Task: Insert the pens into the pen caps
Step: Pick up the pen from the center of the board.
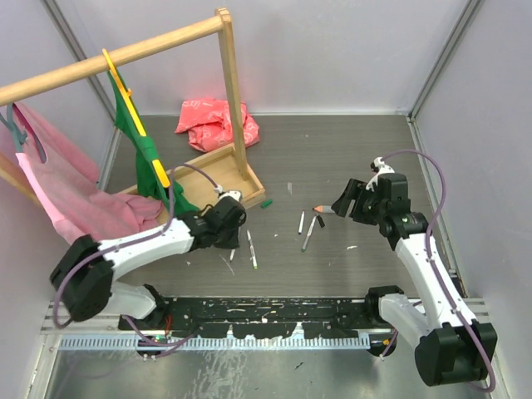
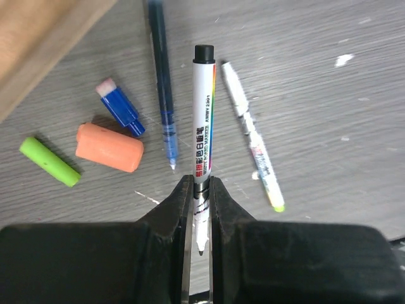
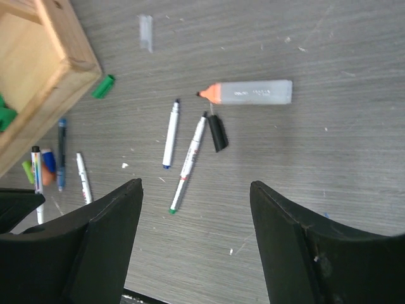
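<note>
Your left gripper point(image 2: 200, 193): clamped on a black-ended white marker point(image 2: 204, 114). To its left on the table point(image 2: 329, 95): orange cap point(image 2: 109, 147), blue cap point(image 2: 120, 106), green cap point(image 2: 49, 161). Your right gripper point(image 3: 196, 215): wide apart, holding nothing.

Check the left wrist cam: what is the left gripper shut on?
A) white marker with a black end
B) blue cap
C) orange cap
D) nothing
A: the left gripper is clamped on the white marker, while the orange cap and blue cap lie loose beside it.
</note>
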Controlling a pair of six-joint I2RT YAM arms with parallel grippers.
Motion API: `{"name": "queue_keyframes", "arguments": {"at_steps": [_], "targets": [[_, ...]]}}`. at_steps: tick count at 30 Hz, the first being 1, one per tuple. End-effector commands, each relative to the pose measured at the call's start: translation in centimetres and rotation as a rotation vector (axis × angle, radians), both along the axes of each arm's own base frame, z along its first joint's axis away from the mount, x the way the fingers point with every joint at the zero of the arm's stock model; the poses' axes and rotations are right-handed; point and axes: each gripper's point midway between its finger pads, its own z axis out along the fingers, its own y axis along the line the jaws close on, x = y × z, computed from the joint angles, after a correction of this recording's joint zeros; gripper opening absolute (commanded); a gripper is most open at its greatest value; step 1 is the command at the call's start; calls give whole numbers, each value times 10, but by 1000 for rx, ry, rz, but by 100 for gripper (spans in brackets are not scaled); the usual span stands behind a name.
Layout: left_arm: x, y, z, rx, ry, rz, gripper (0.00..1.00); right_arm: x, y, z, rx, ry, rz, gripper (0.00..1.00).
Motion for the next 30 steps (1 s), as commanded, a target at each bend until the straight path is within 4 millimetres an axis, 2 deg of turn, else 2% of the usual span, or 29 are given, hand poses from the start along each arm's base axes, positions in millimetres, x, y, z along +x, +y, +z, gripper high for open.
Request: {"name": "queue_keyframes", "arguments": {"at_steps": [1, 4, 7, 14, 17, 23, 30], "targets": [[16, -13, 80, -188, -205, -10, 0, 13, 14, 50, 80, -203, 45, 75], [19, -17, 117, -286, -292, -16, 0, 10, 25, 68, 138, -272, 96, 79], [21, -24, 150, -386, -366, -26, 0, 5, 45, 85, 231, -306, 164, 79], [29, -42, 212, -587, -471, -20, 0, -24, 137, 110, 337, -386, 275, 79], [31, -51, 231, -660, -497, -21, 0, -34, 165, 126, 478, -428, 318, 75], [35, -64, 256, -779, -523, -10, 0, -47, 209, 133, 584, -439, 387, 70], [36, -76, 273, -851, -536, -32, 0, -49, 237, 143, 610, -462, 421, 66]]}}
